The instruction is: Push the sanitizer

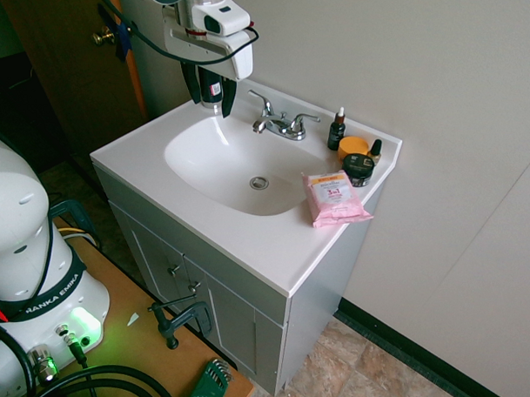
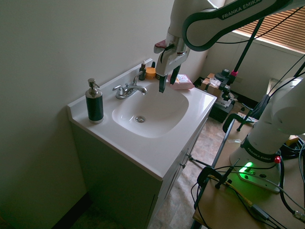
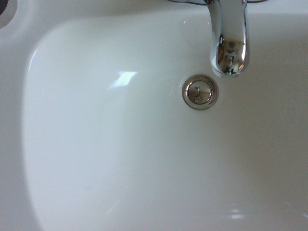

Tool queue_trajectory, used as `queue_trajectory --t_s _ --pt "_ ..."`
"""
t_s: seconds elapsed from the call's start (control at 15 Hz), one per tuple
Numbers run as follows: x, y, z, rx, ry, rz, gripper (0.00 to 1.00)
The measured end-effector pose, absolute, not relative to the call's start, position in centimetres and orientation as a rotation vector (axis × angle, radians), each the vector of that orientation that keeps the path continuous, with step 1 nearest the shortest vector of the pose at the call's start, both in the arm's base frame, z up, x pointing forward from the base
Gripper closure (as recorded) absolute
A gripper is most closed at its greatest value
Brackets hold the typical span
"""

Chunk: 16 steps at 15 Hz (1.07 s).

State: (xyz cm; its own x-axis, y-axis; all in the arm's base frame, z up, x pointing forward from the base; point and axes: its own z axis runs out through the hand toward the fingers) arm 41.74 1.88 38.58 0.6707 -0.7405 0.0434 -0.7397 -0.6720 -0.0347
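The first exterior view looks down from high beside the arm's base, across the white surface (image 1: 249, 243) toward the wall corner, with the claw (image 1: 211, 94) at the top edge. The second exterior view faces the opposite way from the sink's far end, at middle distance. Both share the basin, the faucet (image 2: 127, 89) and the claw (image 2: 167, 81). The wrist view looks straight down, close, onto the drain (image 3: 199, 92) beneath the claw.

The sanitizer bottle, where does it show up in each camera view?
First exterior view: partly hidden behind the tool; its lower part shows between the fingers.
Second exterior view: the sanitizer stands at the counter's back left corner, left of the faucet.
Wrist view: partly in it, at the top left corner.
Shared landmark: the faucet and the drain.
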Motion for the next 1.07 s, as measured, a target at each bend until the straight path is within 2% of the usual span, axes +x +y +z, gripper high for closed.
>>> queue_trajectory --t_s 0.2,0.53,0.6,1.07 --pt "42.3 2.1 39.5 -2.848 1.246 -0.106 0.00" --pt "45.9 5.4 47.8 -2.844 1.158 -0.226 0.00" --pt "46.8 6.9 49.0 -2.852 1.138 -0.248 1.00" --pt "52.8 18.2 51.2 -2.844 1.165 -0.202 1.00"
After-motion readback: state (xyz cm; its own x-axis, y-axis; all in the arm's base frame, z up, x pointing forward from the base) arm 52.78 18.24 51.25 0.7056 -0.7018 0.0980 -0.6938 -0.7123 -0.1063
